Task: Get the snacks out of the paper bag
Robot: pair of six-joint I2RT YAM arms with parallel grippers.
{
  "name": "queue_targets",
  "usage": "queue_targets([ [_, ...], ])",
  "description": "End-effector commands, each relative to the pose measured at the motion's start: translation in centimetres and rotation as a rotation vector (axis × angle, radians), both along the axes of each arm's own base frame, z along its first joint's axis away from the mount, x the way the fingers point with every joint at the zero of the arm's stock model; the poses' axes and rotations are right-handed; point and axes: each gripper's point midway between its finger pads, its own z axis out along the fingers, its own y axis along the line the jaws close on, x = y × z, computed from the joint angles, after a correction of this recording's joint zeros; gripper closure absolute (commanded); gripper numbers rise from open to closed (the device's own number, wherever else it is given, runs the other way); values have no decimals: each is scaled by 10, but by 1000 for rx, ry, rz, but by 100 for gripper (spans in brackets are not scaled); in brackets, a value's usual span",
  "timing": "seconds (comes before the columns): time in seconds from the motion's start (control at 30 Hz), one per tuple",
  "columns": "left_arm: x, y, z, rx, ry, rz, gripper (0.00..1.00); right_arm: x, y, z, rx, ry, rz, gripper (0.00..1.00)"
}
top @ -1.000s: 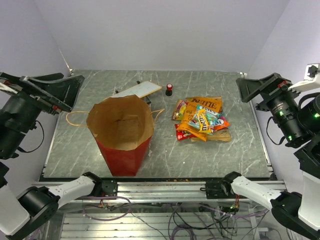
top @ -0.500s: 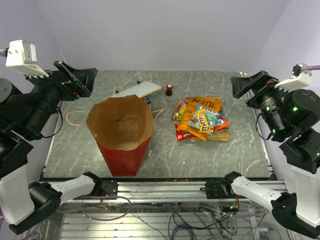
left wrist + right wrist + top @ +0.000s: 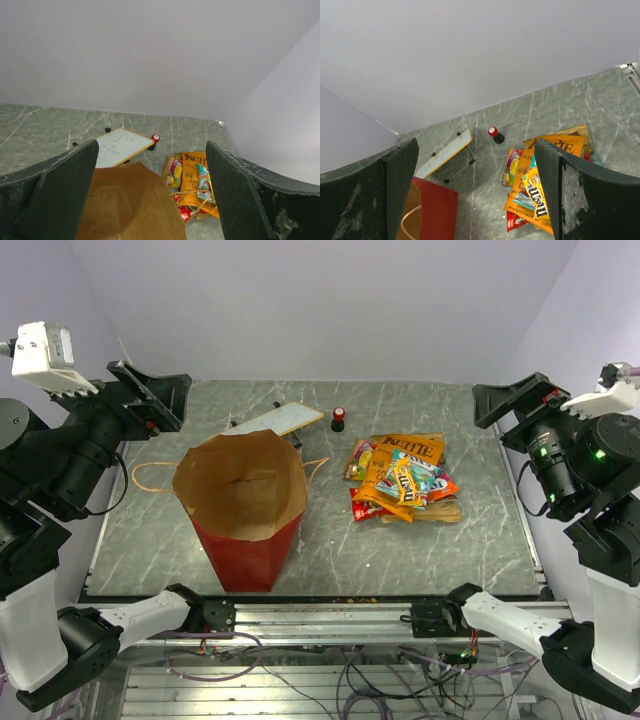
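- The paper bag [image 3: 245,555] stands upright on the bench [image 3: 480,540], left of centre, with its mouth wide open. In the top view only bare kraft paper shows inside, and no packet can be seen in it.
- The snacks [image 3: 405,480] lie in one overlapping heap on the bench at about 3 o'clock from the bag, near it but not touching.
- Judging by that, the unloading looks finished, or close to it. A packet could hide flat against the near inner wall.
- The left arm [image 3: 80,445] is raised off the bench at 9 o'clock. Its jaws are spread wide with nothing between them.
- The right arm [image 3: 570,455] is raised at 3 o'clock. Its jaws are likewise wide apart and hold nothing.
- The packets are probably light, soft, crinkly and slick. A pinch across a crimped end seal should hold better than one on the glossy face, and taking the top packet first avoids dragging the heap.
- The bag is likely light, with thin creased walls, so it would tip or buckle easily. It is best steadied at the rim or by a twisted handle [image 3: 150,472].
- A white board [image 3: 281,420] lies at 12 o'clock from the bag, and a small red-and-black cylinder [image 3: 339,419] stands at 1 o'clock.
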Motion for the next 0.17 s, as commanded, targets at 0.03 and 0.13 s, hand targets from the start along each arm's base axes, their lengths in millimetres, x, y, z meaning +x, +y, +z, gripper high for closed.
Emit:
queue_targets([
  [0.03,-1,4,12,-46,-34,22,1,-8,-10,9,-23,-54,-18,0],
  [0.13,-2,3,10,-57,-29,14,1,-4,-22,3,-24,22,-101,0],
])
